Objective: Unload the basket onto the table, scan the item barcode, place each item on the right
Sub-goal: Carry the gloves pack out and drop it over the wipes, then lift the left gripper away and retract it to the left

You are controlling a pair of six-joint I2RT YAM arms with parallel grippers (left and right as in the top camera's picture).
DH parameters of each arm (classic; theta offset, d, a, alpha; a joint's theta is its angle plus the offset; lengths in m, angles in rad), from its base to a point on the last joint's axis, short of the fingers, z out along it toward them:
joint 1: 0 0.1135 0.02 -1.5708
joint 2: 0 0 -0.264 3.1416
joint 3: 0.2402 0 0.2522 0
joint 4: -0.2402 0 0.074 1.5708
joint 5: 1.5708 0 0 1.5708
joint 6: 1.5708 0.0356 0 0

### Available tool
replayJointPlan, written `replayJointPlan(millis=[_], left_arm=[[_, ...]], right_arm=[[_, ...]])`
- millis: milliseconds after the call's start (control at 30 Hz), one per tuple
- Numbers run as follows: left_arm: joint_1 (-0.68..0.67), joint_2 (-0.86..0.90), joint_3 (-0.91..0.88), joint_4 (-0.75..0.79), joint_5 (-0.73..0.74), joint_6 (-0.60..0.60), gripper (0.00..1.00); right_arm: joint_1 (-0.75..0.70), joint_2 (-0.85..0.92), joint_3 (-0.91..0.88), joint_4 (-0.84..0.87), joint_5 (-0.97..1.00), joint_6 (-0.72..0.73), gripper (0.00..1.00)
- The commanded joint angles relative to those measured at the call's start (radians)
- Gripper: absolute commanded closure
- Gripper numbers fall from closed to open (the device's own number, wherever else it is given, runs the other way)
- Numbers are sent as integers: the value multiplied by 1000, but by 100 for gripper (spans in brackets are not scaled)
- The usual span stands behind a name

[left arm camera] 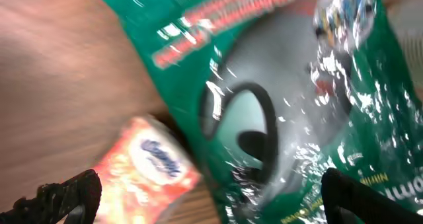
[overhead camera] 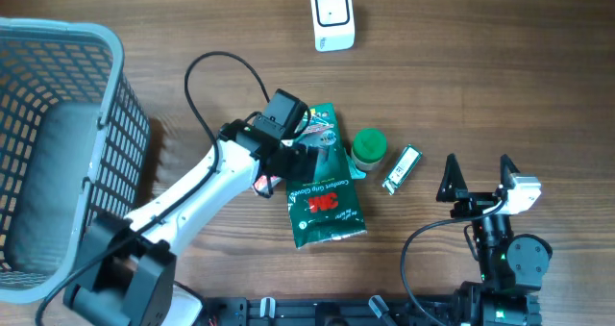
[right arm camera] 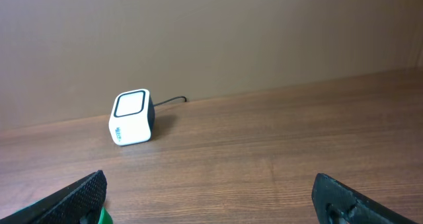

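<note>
A green 3M glove package (overhead camera: 327, 199) lies flat at the table's middle, and it fills the blurred left wrist view as shiny green film (left arm camera: 297, 85). A small orange-red packet (overhead camera: 261, 184) (left arm camera: 149, 168) lies against its left edge. My left gripper (overhead camera: 296, 158) (left arm camera: 211, 201) hangs just above both, open, its fingertips wide apart with nothing held between them. The white barcode scanner (overhead camera: 332, 17) (right arm camera: 131, 117) stands at the far edge with its cable behind it. My right gripper (overhead camera: 478, 177) (right arm camera: 215, 197) is open and empty at the front right, facing the scanner.
A green-lidded jar (overhead camera: 368, 148) stands right of the package, and its lid (right arm camera: 100, 217) peeks in beside my right gripper's left finger. A small green-and-white stick pack (overhead camera: 403, 168) lies beside the jar. A grey mesh basket (overhead camera: 125, 153) fills the left side.
</note>
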Motion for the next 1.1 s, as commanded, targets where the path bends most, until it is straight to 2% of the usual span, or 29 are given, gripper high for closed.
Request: replayJointPlan(millis=[0, 167, 233, 267, 367, 500, 733, 933, 1067], left_arm=[[-3, -125, 134, 0, -271, 5, 0], [-3, -251, 294, 85, -608, 6, 0], [-2, -298, 346, 187, -724, 45, 0], [-2, -323, 367, 261, -744, 101, 0], [-3, -389, 380, 481, -742, 267, 0], [-3, -441, 380, 627, -742, 451, 0], [-3, -501, 380, 643, -790, 633, 0], [-3, -521, 380, 724, -819, 900, 0], [-3, -537, 380, 795, -877, 951, 0]], right_arm=[[4, -4, -1, 6, 6, -18, 0], [4, -3, -1, 6, 6, -18, 0], [4, -4, -1, 6, 6, -18, 0], [4, -3, -1, 6, 6, -18, 0], [4, -4, -1, 6, 6, -18, 0], [4, -4, -1, 6, 6, -18, 0], [4, -4, -1, 6, 6, -18, 0], [4, -4, -1, 6, 6, -18, 0], [4, -4, -1, 6, 6, -18, 0]])
